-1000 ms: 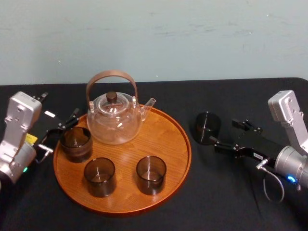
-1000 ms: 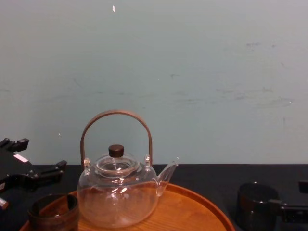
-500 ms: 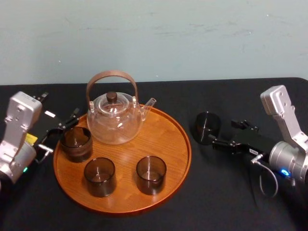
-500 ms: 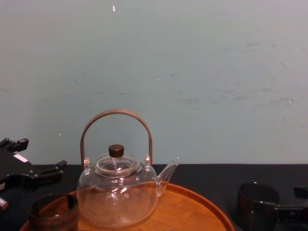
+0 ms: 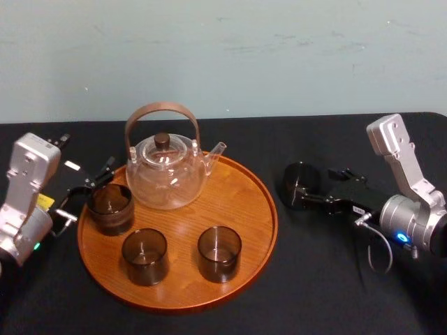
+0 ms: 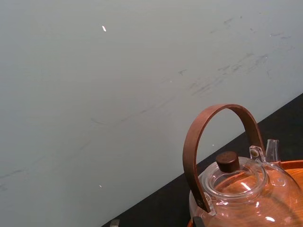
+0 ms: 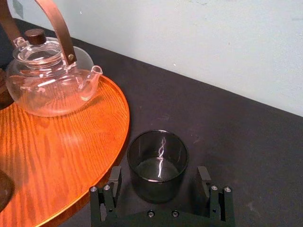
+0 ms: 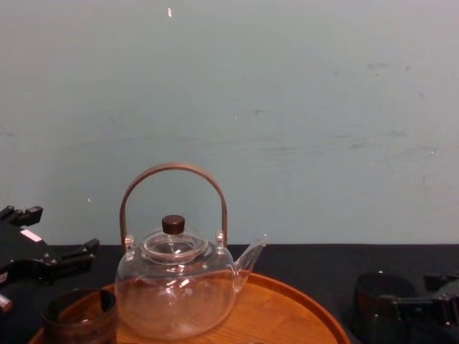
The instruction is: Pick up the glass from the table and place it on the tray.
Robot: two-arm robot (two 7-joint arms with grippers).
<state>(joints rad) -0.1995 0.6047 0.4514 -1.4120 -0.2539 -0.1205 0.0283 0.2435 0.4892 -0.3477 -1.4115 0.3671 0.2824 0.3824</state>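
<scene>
The glass (image 7: 157, 163) stands on the black-clothed table (image 7: 246, 142) by the tray (image 7: 57, 156), between the right gripper's (image 7: 158, 182) spread fingers (image 7: 204, 183), pale wall (image 7: 189, 28) behind.

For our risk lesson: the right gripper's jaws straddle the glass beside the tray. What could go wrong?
The right gripper is open, gaps either side of the glass; uneven closing could shove or tip it. The tray rim is close, so a low carry might clip it. The left gripper idles beside the tray.
</scene>
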